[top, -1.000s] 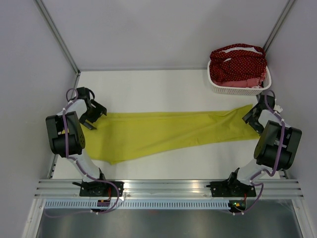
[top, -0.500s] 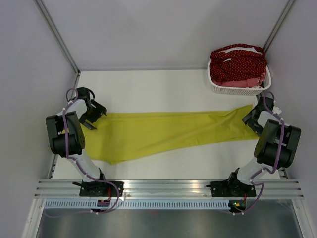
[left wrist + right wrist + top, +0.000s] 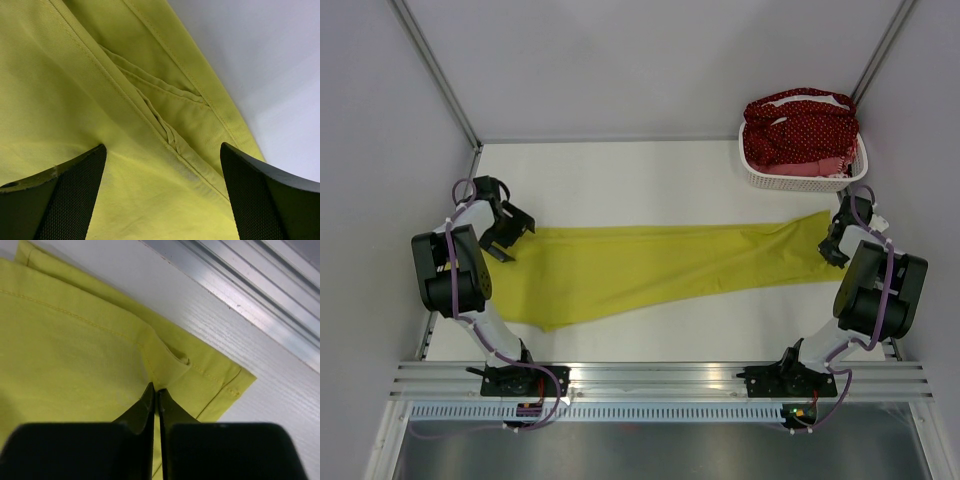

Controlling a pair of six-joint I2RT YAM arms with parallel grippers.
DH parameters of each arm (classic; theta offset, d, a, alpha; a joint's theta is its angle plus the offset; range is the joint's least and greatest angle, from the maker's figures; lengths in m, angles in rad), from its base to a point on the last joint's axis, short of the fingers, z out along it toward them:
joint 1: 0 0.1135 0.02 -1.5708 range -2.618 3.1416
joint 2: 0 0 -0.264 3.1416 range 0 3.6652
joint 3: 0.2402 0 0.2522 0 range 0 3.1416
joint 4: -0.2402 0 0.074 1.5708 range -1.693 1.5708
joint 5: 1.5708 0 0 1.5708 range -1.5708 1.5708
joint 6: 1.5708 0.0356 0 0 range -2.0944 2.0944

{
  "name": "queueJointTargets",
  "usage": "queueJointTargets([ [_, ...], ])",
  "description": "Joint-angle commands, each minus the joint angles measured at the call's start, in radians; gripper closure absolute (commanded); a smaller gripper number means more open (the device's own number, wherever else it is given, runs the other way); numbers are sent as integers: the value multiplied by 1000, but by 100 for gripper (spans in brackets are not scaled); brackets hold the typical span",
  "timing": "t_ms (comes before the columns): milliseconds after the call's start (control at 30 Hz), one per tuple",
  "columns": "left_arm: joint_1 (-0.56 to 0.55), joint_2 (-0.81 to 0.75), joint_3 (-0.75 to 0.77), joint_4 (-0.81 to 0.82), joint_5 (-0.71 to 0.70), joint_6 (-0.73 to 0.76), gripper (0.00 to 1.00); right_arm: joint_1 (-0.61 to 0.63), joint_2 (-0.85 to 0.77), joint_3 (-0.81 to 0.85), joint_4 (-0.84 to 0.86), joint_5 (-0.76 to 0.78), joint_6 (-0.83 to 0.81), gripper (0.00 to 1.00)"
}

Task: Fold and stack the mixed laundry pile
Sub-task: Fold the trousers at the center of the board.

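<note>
Top external view: the yellow-green garment [image 3: 660, 268] lies stretched flat across the table [image 3: 620, 170], with other laundry [image 3: 798, 130] heaped in the basket [image 3: 760, 172]. The right gripper [image 3: 155, 395] pinches its hem; the left gripper [image 3: 162, 150] gapes over the opposite end. Probably pre-fold grasping: the left must close first.

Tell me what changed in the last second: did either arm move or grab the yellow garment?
The right gripper moved slightly down; its fingers are now pinched shut on a fold at the hem of the yellow-green garment. The left gripper stayed open over the other end; the garment and the basket did not move.
</note>
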Motion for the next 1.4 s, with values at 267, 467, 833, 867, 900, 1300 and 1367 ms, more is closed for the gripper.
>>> queueJointTargets([
  [267, 36, 34, -34, 38, -18, 23, 0, -5, -159, -2, 19, 51, -15, 100],
  [467, 41, 45, -31, 38, -3, 22, 0, -5, -267, -13, -94, 131, -10, 100],
  [833, 41, 53, -30, 40, 11, 26, 0, -11, -57, 24, -111, 238, -63, 48],
  [867, 41, 53, -30, 42, 11, 28, 0, -11, -48, 38, -133, 240, -54, 44],
  [900, 41, 51, -31, 40, 14, 28, 0, -11, -49, 44, -131, 219, -61, 42],
  [1300, 41, 50, -33, 48, 37, 36, 0, 169, -327, -37, 23, -225, -162, 2],
  [1367, 41, 50, -33, 48, 37, 37, 0, 255, -300, -39, 69, -336, -136, 2],
])
